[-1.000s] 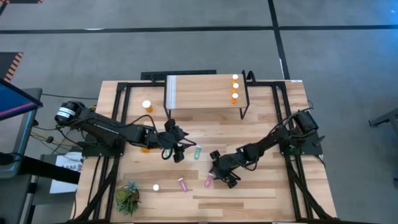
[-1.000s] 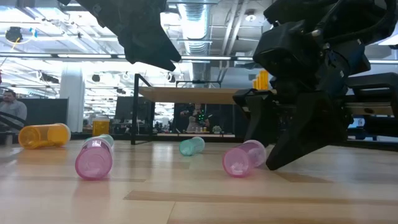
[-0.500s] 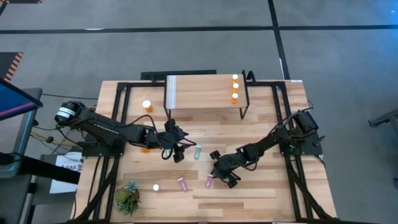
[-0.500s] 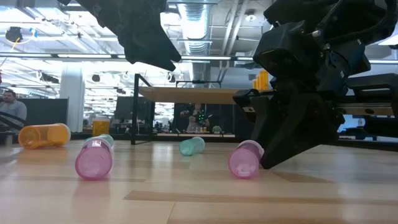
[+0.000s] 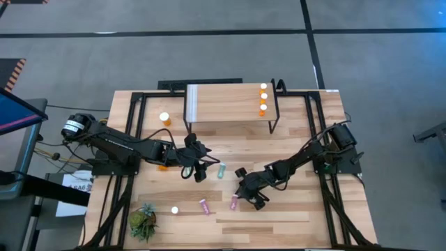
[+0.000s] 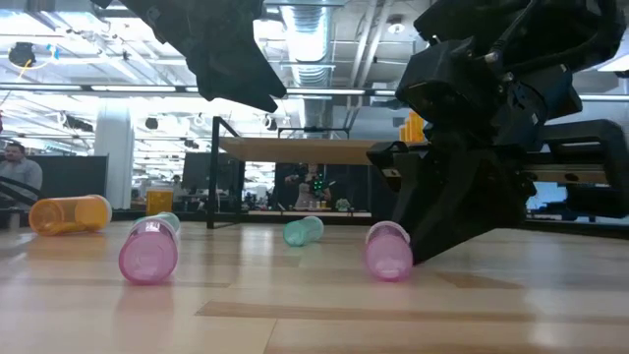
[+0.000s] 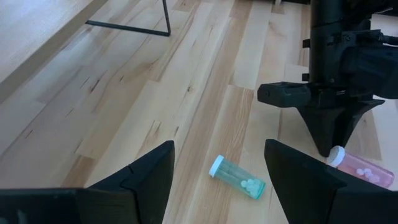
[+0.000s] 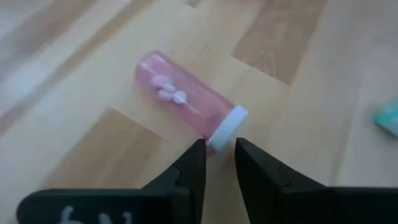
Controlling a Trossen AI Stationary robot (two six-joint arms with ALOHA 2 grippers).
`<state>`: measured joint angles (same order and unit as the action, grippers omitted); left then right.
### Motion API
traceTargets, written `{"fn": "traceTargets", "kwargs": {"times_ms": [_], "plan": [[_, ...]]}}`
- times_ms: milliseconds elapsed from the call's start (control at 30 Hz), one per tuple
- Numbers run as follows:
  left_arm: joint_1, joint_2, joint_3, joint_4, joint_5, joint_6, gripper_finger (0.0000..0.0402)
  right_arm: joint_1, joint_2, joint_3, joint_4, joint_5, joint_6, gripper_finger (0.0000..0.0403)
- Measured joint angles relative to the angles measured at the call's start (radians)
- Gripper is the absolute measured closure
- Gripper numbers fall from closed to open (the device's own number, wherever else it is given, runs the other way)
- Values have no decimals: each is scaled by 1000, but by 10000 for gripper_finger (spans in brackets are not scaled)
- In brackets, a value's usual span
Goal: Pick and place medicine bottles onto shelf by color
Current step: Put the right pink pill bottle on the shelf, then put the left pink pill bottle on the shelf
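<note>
Right claw (image 8: 216,160) pinching white cap of pink bottle (image 8: 186,102) lying in front of shelf (image 5: 230,101). Left claw (image 7: 217,171) hanging open over teal bottle (image 7: 237,182), nearer shelf.

Wood, clear plastic, dark matt arms

The table (image 5: 293,150) is pale smooth wood; the pink bottle (image 8: 186,111) is glossy see-through plastic with a white cap; the shelf (image 5: 230,102) is light wood on black metal legs.

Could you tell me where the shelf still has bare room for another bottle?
The shelf is bare between its pale panel and the three orange bottles lined along its right end. Only that end is crowded.
</note>
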<state>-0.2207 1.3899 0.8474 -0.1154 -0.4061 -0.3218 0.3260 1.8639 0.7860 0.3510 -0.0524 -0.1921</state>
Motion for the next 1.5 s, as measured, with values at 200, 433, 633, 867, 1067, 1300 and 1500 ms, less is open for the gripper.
{"fn": "traceTargets", "kwargs": {"times_ms": [200, 433, 633, 867, 1067, 1300, 1500], "plan": [[0, 0, 0, 1, 0, 0, 164, -19, -33, 0, -15, 39, 7, 296], [0, 0, 0, 0, 0, 1, 164, -21, -137, 0, -114, 110, 91, 296], [-4, 0, 0, 42, 28, -7, 164, -19, -245, 2, -195, 111, 216, 296], [-82, -1, 11, 146, 118, 33, 164, -11, -368, 2, -353, 149, 316, 296], [-195, 8, 11, 83, 113, -32, 164, 17, -414, 1, -408, 221, 336, 296], [-331, 23, 11, 41, 112, -98, 164, 28, -421, 2, -402, 224, 350, 296], [-418, 22, 27, -83, 144, -199, 164, 27, -421, 2, -403, 226, 351, 296]]}}
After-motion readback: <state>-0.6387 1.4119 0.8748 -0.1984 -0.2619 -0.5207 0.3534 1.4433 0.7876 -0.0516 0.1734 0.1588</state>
